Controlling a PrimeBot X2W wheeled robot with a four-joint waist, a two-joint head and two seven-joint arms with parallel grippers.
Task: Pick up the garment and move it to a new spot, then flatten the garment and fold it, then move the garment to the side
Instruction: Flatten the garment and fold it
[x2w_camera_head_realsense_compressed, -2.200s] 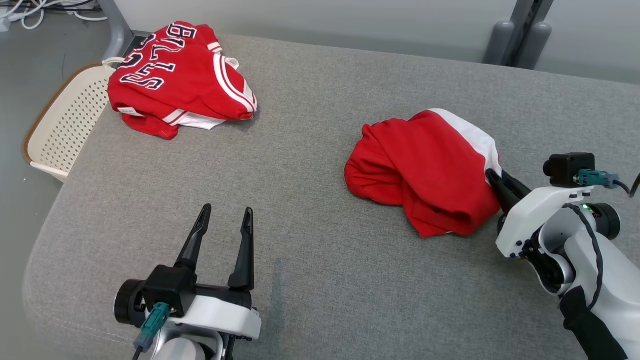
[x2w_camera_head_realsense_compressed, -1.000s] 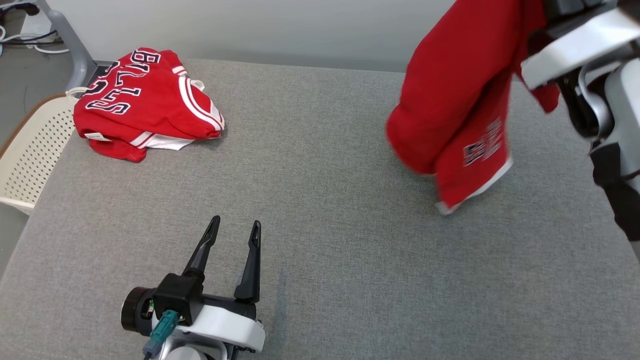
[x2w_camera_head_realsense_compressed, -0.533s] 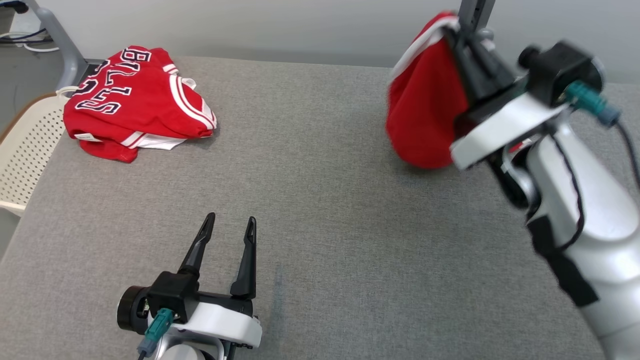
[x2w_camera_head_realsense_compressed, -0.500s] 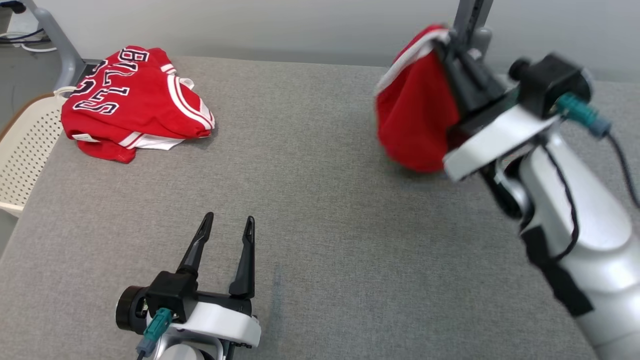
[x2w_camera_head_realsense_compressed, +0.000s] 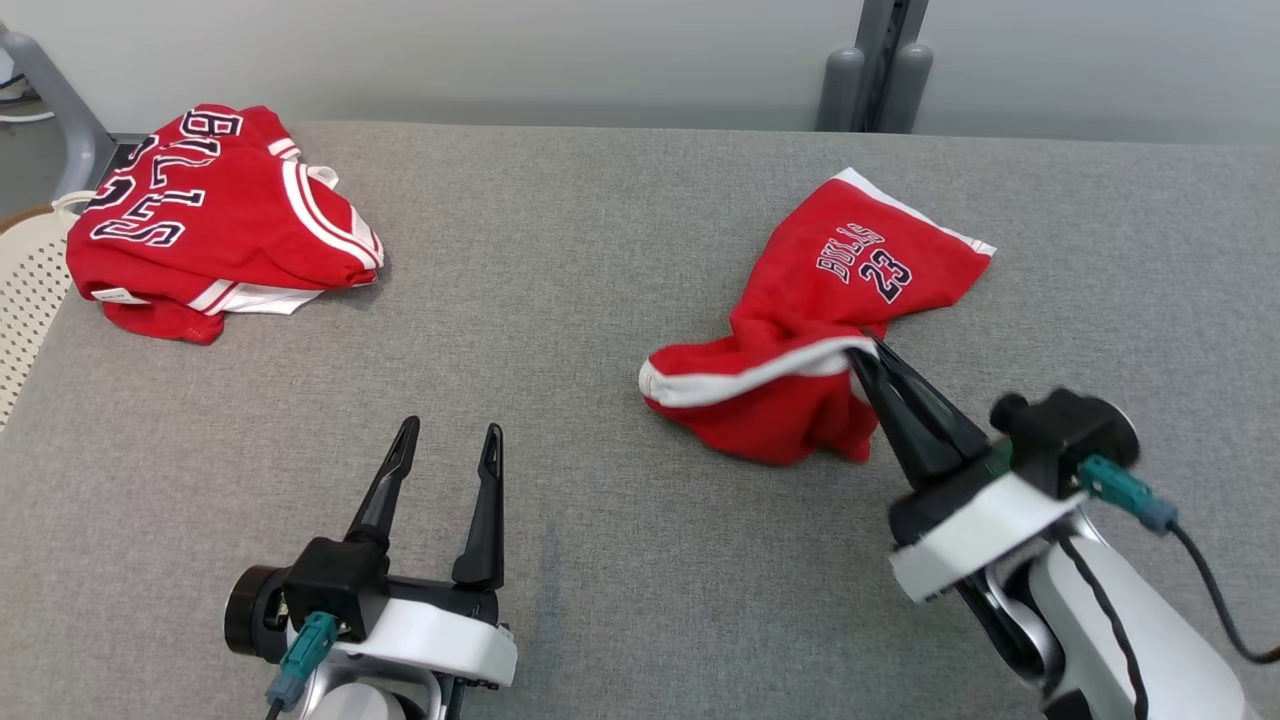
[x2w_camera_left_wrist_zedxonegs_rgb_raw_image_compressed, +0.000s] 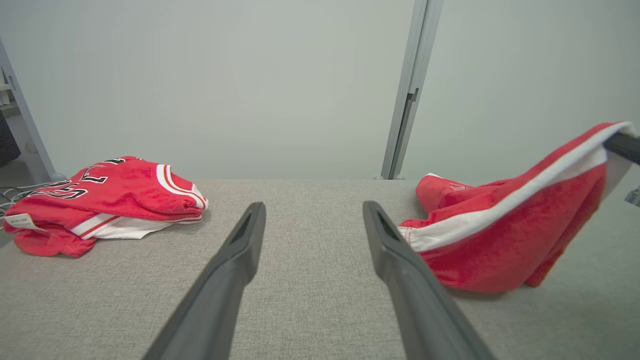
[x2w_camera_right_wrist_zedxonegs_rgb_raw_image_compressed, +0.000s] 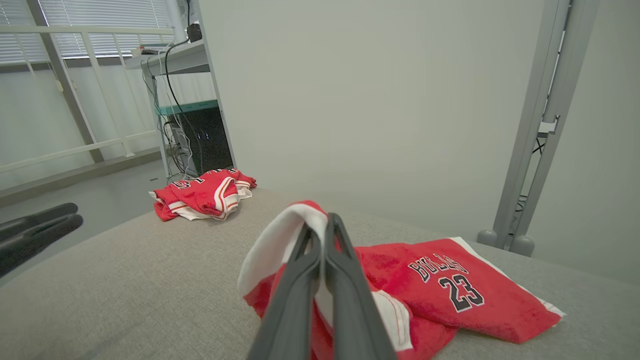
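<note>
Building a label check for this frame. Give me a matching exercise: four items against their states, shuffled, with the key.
Column A
1. left gripper
2. right gripper
3. shorts
4. red pile

Column B
a. heaped at the far left corner of the table
b. open, holding nothing
c. printed BULLS 23, one end raised off the table
d. shut on the white-banded edge of the shorts

Pairs: 1-b; 2-d; 3-c; 4-a

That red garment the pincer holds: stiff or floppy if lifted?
Probably floppy: the red garment sags and bunches where the right gripper pinches it. Likely light, since that thin pinch holds an edge up. Pushed, it would probably crumple.
</note>
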